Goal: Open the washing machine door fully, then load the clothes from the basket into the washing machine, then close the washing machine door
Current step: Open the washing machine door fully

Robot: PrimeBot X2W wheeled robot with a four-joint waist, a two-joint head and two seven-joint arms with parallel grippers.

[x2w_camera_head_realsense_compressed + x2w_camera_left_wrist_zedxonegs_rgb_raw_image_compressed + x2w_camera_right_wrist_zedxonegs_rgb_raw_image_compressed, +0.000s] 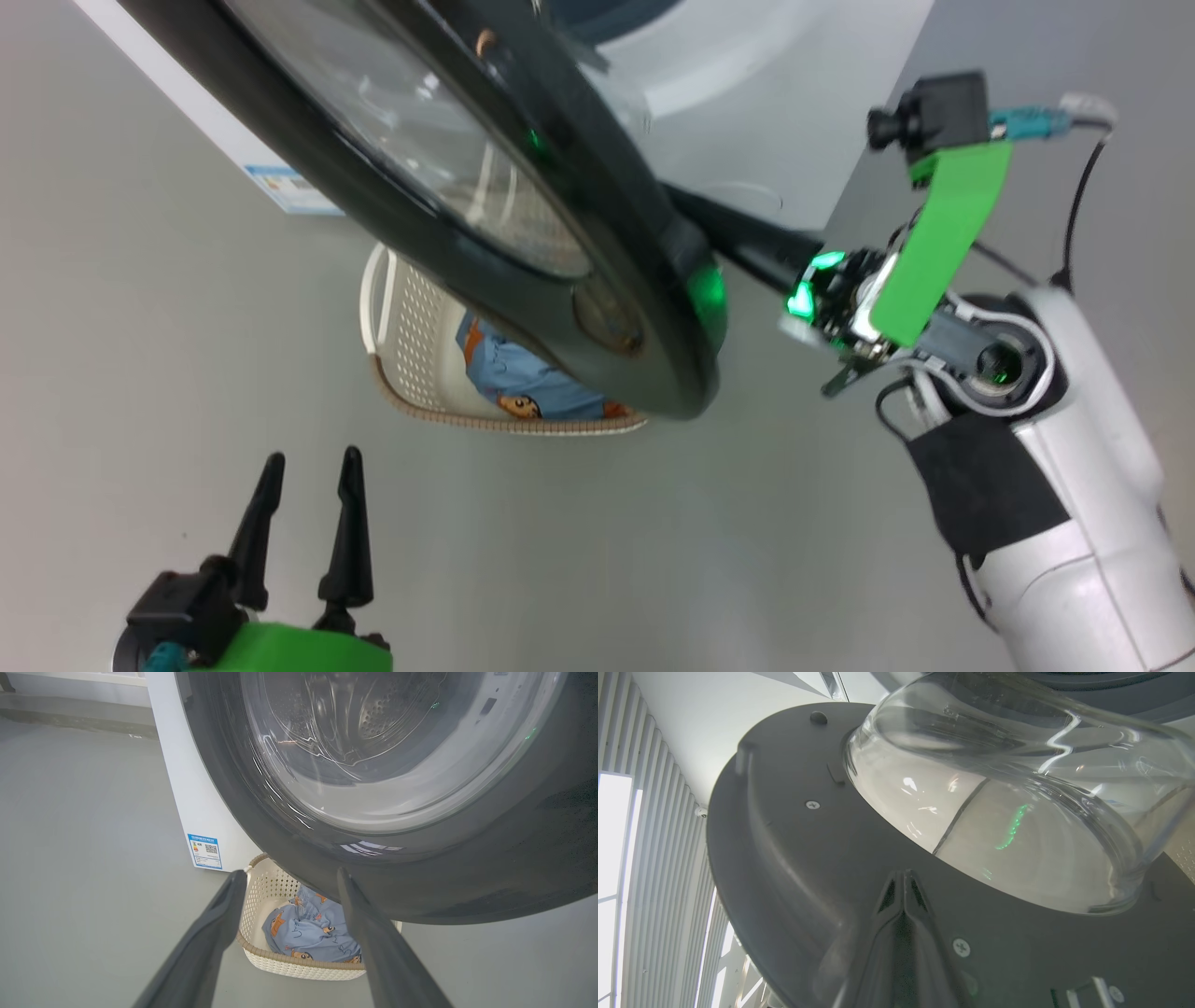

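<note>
The washing machine door (523, 243), round and glossy black with a clear glass bowl (1017, 835), stands partly swung out from the white washing machine (747, 112). My right gripper (903, 877) is shut, its joined tips resting against the door's dark grey inner face (784, 858); its fingers (747, 245) reach in behind the door's edge. Low at the left, my left gripper (313, 459) is open and holds nothing. It points at the basket (266, 886), which sits on the floor half under the door. The light-blue clothes (308, 933) lie inside it.
The grey floor (140, 327) spreads out to the left and in front of the basket. A blue label sticker (205, 851) marks the machine's lower front corner. The door overhangs the basket's far half. My right forearm (1055, 485) fills the right side.
</note>
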